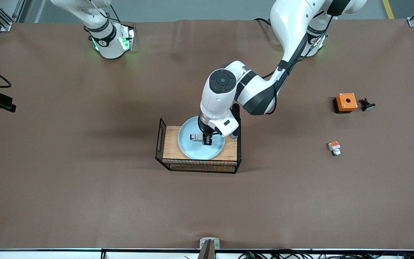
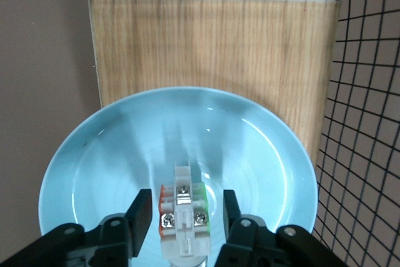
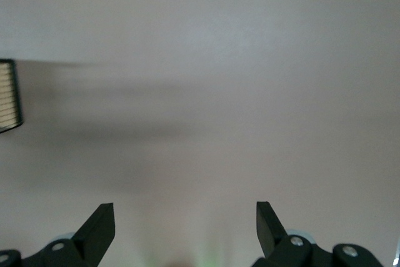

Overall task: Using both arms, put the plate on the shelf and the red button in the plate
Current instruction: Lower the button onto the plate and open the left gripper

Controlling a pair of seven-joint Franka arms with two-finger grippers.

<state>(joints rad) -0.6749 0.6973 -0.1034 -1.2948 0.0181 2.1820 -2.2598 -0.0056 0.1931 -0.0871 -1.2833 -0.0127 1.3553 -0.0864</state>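
On the brown worktop (image 1: 84, 187) the nearest thing to the front camera is the wire rack with its wooden top (image 1: 173, 142), and the pale blue plate (image 1: 192, 149) already lies flat on that board, so the plate half of the job looks done. The left gripper (image 1: 207, 139) is down over the plate, its fingers (image 2: 140, 214) spread a little to either side of the red button (image 2: 182, 211). From the wrist view there is a thin gap on each side of the white-grey body, so it seems to be lying in the plate's middle, not pinched, though I can't rule out a light touch. To my eye this is the release: the button is set down and the next move calls for a straight lift clear of the plate rim and the rack's wire side without nudging the piece.

Toward the left arm's end of the worktop, a small white piece with an orange-red block (image 1: 334, 147) lies alone, and farther from the front camera sit an orange box (image 1: 345, 102) and a small dark part (image 1: 367, 105) just beside it.

The right gripper (image 3: 185, 232) is moving high up at the left edge of the front view with fingers wide apart, over bare worktop.
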